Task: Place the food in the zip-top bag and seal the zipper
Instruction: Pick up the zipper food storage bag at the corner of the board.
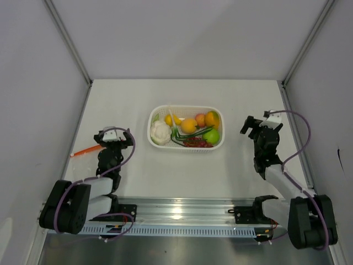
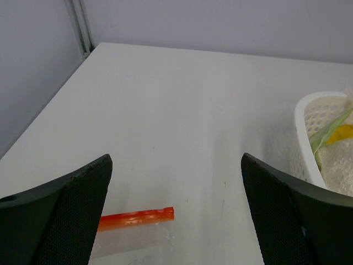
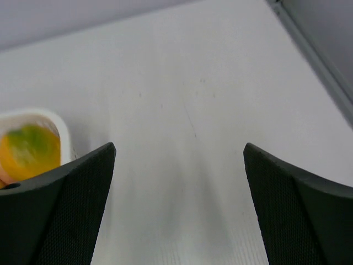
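The food point(image 1: 188, 126) lies in a white perforated basket point(image 1: 156, 112) at the table's middle: lemons, an orange, a mango, a peach, a green apple, cauliflower, green onions, dark grapes. The clear zip-top bag point(image 2: 129, 238) lies flat at the left, its red-orange zipper point(image 1: 86, 150) along the mouth; the zipper point(image 2: 137, 217) also shows in the left wrist view. My left gripper point(image 1: 108, 135) is open and empty well above the bag's mouth end. My right gripper point(image 1: 252, 126) is open and empty, right of the basket. A mango point(image 3: 30, 152) shows at the right wrist view's left edge.
Grey walls and metal frame posts point(image 1: 69, 41) enclose the white table. A metal rail point(image 1: 182, 212) carries the arm bases at the near edge. The basket's rim point(image 2: 300, 132) is to the right of my left gripper.
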Motion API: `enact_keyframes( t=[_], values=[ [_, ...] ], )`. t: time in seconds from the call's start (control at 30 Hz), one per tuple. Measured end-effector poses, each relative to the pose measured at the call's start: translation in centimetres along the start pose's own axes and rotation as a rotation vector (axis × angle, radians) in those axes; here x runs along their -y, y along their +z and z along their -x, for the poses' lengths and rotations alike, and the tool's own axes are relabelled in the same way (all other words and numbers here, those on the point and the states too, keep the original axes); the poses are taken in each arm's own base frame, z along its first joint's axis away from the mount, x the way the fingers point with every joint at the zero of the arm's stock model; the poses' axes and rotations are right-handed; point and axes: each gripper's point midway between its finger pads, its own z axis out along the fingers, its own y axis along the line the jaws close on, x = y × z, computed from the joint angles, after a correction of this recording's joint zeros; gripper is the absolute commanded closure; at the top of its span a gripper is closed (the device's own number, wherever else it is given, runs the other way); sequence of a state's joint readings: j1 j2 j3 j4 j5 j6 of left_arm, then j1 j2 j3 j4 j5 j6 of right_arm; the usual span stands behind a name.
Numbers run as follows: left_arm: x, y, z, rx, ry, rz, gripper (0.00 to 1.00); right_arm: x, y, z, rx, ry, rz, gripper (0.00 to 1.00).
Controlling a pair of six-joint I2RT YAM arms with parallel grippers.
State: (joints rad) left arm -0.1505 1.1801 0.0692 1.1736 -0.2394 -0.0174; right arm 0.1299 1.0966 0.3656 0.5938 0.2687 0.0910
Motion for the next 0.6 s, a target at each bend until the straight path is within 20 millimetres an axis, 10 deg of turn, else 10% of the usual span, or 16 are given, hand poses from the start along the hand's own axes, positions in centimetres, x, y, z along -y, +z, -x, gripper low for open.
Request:
enact_keyframes(
  t=[0.23, 0.43, 0.6],
  values=[
    [-3.1, -0.4, 5.0, 0.047, -0.144, 0.259, 0.01, 0.9, -1.1, 6.3, -0.055, 0.245, -0.098, 0.01],
    [-5.6, -0.2, 10.9, -0.057, -0.543, 0.619, 0.01, -0.9, -1.6, 3.4, -0.288, 0.283, -0.04, 0.01],
    [-6.5, -3.1, 8.5, -0.214, -0.652, 0.811, 0.0, -3.1, -3.2, 1.3, -0.404, 0.251, 0.028, 0.01]
  ],
)
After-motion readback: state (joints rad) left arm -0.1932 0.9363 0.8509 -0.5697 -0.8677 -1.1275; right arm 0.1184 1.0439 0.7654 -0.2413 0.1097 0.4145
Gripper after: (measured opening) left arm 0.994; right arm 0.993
